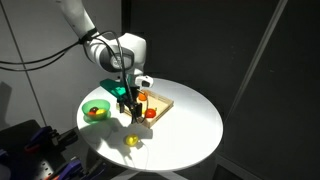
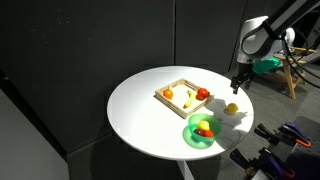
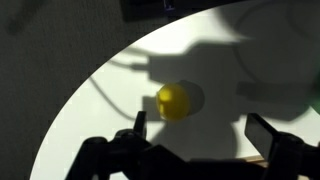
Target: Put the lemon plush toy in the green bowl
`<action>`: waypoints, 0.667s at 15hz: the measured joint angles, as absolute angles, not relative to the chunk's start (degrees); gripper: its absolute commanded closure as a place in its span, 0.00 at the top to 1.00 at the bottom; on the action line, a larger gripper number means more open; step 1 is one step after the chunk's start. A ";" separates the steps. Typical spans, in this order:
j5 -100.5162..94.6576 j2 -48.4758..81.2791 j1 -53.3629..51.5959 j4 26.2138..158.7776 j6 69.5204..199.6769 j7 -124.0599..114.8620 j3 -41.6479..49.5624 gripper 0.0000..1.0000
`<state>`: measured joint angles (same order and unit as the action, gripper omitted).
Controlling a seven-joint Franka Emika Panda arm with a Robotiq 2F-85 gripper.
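The lemon plush toy [image 1: 132,141] is a small pale yellow ball lying alone on the white table near its edge; it also shows in an exterior view [image 2: 232,108] and in the wrist view [image 3: 173,101]. My gripper [image 1: 132,107] [image 2: 237,90] hangs above the table near the lemon, open and empty. In the wrist view its fingers [image 3: 200,130] are spread, with the lemon just beyond them and untouched. The green bowl [image 1: 85,107] [image 2: 189,130] stands on the table apart from the lemon and holds a red toy and a yellow toy.
A square light wooden tray [image 1: 163,104] [image 2: 168,88] sits mid-table with orange, red and yellow toys in it. The round white table [image 1: 190,125] ends close to the lemon. Dark curtains surround it, and equipment stands beyond the edge.
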<state>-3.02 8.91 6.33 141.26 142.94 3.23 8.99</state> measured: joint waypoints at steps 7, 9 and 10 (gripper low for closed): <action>-3.02 13.41 6.34 141.36 148.83 3.23 9.53 1.00; -3.02 14.94 6.36 141.33 150.52 3.24 9.76 1.00; -3.02 15.71 6.37 141.28 151.35 3.24 9.86 1.00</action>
<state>-3.02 15.71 6.37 141.28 151.35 3.24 9.86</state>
